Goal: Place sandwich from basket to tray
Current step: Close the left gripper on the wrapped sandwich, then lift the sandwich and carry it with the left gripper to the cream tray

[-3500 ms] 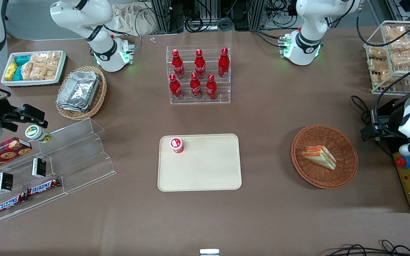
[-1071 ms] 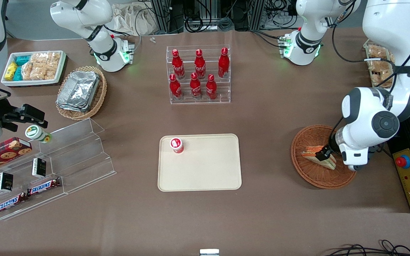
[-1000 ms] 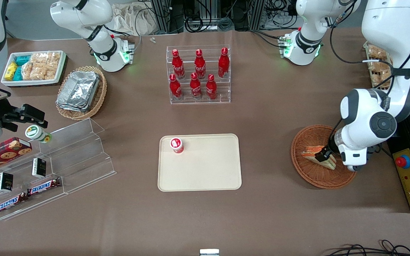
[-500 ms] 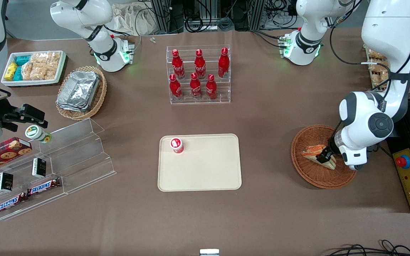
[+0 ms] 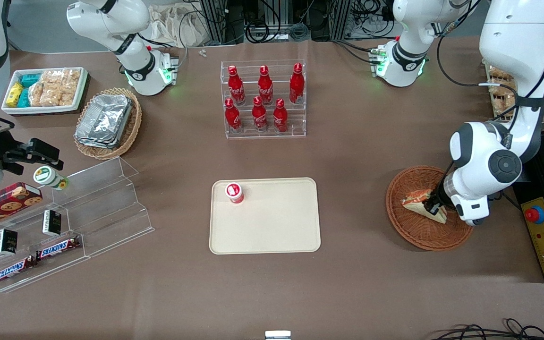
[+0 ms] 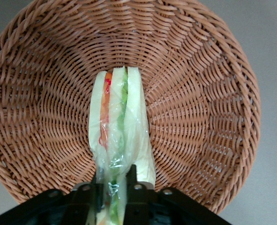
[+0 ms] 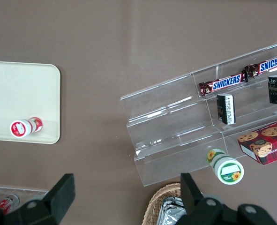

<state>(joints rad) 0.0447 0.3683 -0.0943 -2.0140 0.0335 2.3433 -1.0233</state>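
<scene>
The sandwich [image 5: 415,201], a wrapped wedge of pale bread with orange and green layers, is in the round reddish-brown wicker basket [image 5: 406,232] toward the working arm's end of the table. My gripper [image 5: 430,206] is down inside the basket, shut on the sandwich's wide end. In the left wrist view the sandwich [image 6: 117,122] stands on edge over the basket's weave [image 6: 199,93], and the gripper [image 6: 116,177] squeezes its wrapper between two black fingers. The cream tray [image 5: 276,226] lies at mid-table, well apart from the basket.
A small red-and-white bottle [image 5: 234,192] stands on one corner of the tray. Farther from the camera is a clear rack of red cola bottles [image 5: 263,99]. A yellow control box with a red button [image 5: 543,236] lies beside the basket. A clear stepped shelf [image 5: 88,208] is toward the parked arm's end.
The left arm swung in over the basket and lowered its gripper onto the sandwich. In the last half second the fingers closed and the sandwich shifted slightly.
</scene>
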